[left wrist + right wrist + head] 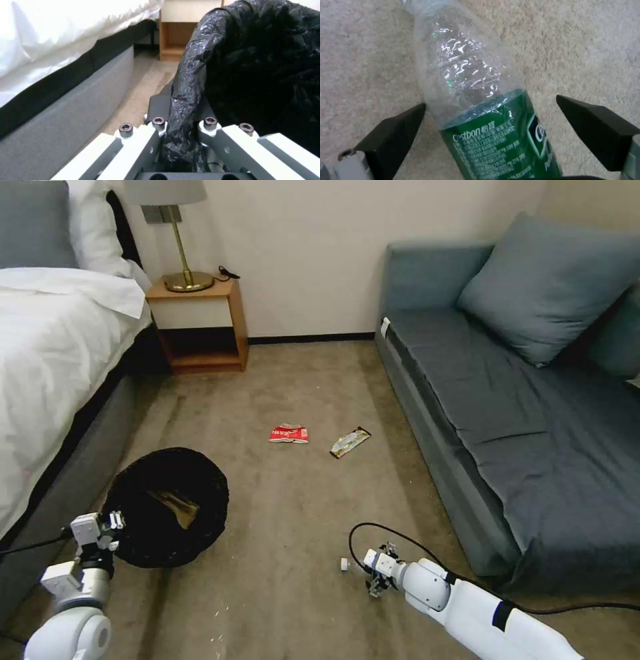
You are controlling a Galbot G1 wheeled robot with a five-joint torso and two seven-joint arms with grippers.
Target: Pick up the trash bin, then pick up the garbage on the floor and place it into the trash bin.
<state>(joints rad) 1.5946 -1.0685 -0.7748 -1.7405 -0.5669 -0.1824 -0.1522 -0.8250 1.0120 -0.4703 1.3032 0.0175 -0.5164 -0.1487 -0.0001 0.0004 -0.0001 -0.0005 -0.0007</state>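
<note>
Brown paper [179, 507] inside trash bin [167, 507], left gripper [115, 521] clenched on its rim; right gripper [490, 117] fingers released astride bottle [476, 100].

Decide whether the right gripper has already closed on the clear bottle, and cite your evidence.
Not yet: the right gripper is open. Its jaws straddle the clear bottle lying on the carpet, with gaps showing on both sides.

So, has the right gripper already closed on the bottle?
No, the right gripper is open, its fingers on either side of the bottle lying on the carpet.
</note>
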